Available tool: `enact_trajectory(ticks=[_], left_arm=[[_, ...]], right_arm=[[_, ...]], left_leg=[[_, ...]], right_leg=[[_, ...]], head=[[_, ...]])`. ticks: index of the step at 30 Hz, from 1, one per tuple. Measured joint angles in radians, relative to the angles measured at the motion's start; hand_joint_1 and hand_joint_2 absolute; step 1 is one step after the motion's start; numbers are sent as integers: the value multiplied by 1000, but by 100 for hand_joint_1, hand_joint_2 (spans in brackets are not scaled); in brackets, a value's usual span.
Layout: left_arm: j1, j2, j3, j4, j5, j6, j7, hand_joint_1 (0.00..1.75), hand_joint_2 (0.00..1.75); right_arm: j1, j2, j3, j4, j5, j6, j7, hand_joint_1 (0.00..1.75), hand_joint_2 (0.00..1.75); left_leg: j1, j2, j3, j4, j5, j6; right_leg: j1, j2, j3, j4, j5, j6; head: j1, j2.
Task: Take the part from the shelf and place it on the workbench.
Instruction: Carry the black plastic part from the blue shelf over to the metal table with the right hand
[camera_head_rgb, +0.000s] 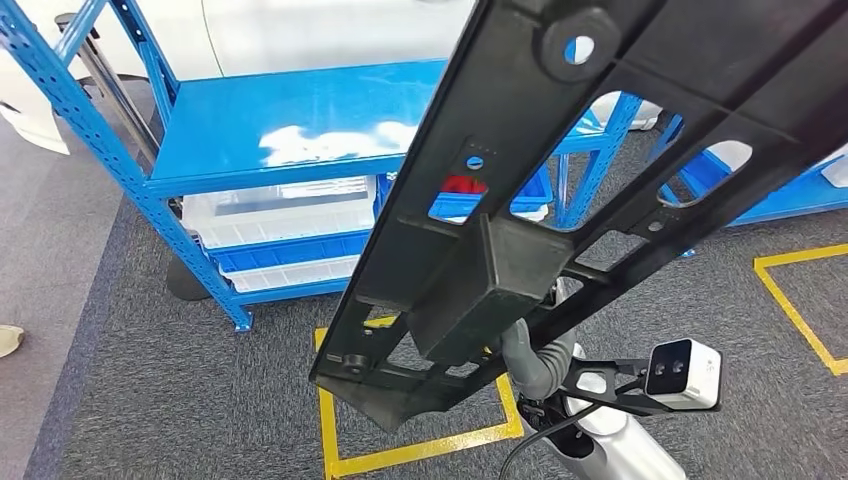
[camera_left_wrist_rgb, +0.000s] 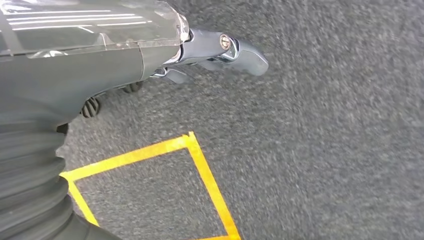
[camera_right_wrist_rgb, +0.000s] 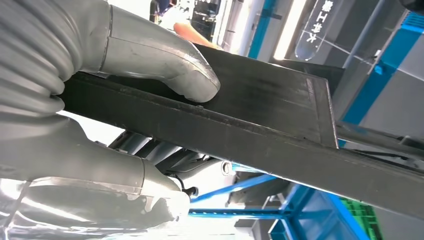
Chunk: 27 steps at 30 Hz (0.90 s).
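Note:
A long black plastic part (camera_head_rgb: 560, 190) with cut-out holes runs slantwise across the head view, from the upper right down to the lower middle. My right hand (camera_head_rgb: 535, 358) grips it from below near its lower end, under a boxy block on the part. In the right wrist view the thumb (camera_right_wrist_rgb: 160, 60) presses on one face of the part (camera_right_wrist_rgb: 260, 130), with the rest of the hand under the opposite face. My left hand (camera_left_wrist_rgb: 100, 55) hangs over the carpet and holds nothing, its thumb (camera_left_wrist_rgb: 230, 50) stretched out.
A blue metal shelf (camera_head_rgb: 290, 120) stands ahead, with clear bins (camera_head_rgb: 280, 215) on its lower level. Yellow tape squares (camera_head_rgb: 420, 450) mark the grey carpet, another at the right (camera_head_rgb: 800, 310). A person's shoe (camera_head_rgb: 8, 340) shows at the left edge.

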Motion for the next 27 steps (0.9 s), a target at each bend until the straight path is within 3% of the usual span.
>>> enact_trajectory(ticks=[1, 2, 3, 5, 7, 10, 12, 15, 16, 17, 18, 20, 22, 23, 25, 27], left_arm=[[1, -2, 2, 0, 0, -1, 4, 0, 175], [3, -5, 4, 0, 0, -2, 8, 0, 175], [4, -8, 5, 0, 0, -2, 12, 0, 175], [4, -14, 6, 0, 0, -3, 17, 0, 175], [3, -18, 7, 0, 0, -3, 18, 0, 175], [3, -21, 8, 0, 0, -7, 18, 0, 175], [3, -26, 8, 0, 0, -13, 16, 0, 175], [3, -37, 7, 0, 0, -16, 16, 0, 175], [3, -41, 6, 0, 0, -16, 17, 0, 175], [4, -45, 6, 0, 0, -17, 19, 0, 175], [4, -48, 5, 0, 0, -17, 21, 0, 175], [3, -54, 4, 0, 0, -16, 26, 0, 175], [2, -59, 2, 0, 0, -13, 33, 0, 175], [2, -61, 0, 0, 0, -12, 35, 0, 175], [0, -68, -3, 0, 0, -10, 38, 0, 175], [-3, -75, -8, 0, 1, -8, 38, 0, 175]], right_arm=[[8, 1, -2, 0, 6, 2, 0, 175, 175], [14, 2, -4, 0, 12, 3, 0, 175, 175], [19, 4, -7, 0, 17, 5, 0, 175, 175], [23, 6, -14, -1, 24, 6, 0, 175, 175], [25, 9, -17, -2, 25, 6, 0, 175, 175], [34, 14, -23, -3, 39, 15, 0, 175, 175], [45, 23, -33, -3, 57, 35, 0, 175, 175], [60, 31, -45, -5, 68, 69, 0, 175, 175], [65, 31, -49, -5, 68, 79, 1, 175, 175], [67, 32, -52, -5, 66, 89, 3, 175, 175], [69, 33, -57, -5, 62, 97, 6, 175, 175], [68, 38, -65, -7, 56, 108, 14, 175, 175], [67, 46, -71, -10, 57, 114, 19, 175, 175], [68, 50, -74, -12, 61, 117, 19, 175, 175], [70, 55, -82, -19, 71, 120, 17, 175, 175], [71, 58, -91, -27, 77, 122, 15, 175, 175]], left_leg=[[0, 0, -7, 2, 4, -1], [0, 0, -14, 6, 6, -2], [0, 0, -18, 10, 8, -4], [0, -1, -23, 18, 7, -8], [-3, -1, -28, 24, 7, -18], [-4, -1, -32, 26, 9, -35], [-1, -2, -48, 62, -20, -45], [2, -3, -128, 245, -119, -53], [3, -3, -149, 297, -136, -55], [3, -3, -155, 317, -135, -56], [3, -4, -143, 297, -116, -55], [5, -19, -77, 170, -52, -50], [5, -43, -25, 60, -19, -43], [4, -50, -16, 39, -18, -39], [2, -41, -16, 34, -14, -30], [6, -25, -16, 26, -4, -15]], right_leg=[[-2, 0, -11, 42, -16, 3], [-4, 0, -3, 48, -13, 5], [-5, -1, 27, 10, 7, 5], [-6, 0, 118, -131, 55, 0], [-1, 0, 166, -218, 72, -11], [1, 0, 164, -230, 76, -31], [-3, -1, 163, -237, 83, -44], [-2, 4, 156, -240, 90, -54], [-1, 8, 153, -239, 91, -54], [0, 14, 150, -237, 93, -54], [0, 21, 149, -234, 93, -53], [-1, 36, 146, -228, 94, -49], [1, 53, 139, -221, 96, -40], [1, 61, 135, -220, 99, -33], [0, 75, 129, -222, 107, -19], [1, 67, 116, -202, 91, -9]], head=[[0, 0], [0, 0], [0, 0], [0, 0], [0, 0], [0, 0], [0, 0], [0, 0], [0, 0], [0, 0], [0, 0], [0, 0], [0, 0], [0, 0], [0, 0], [0, 0]])
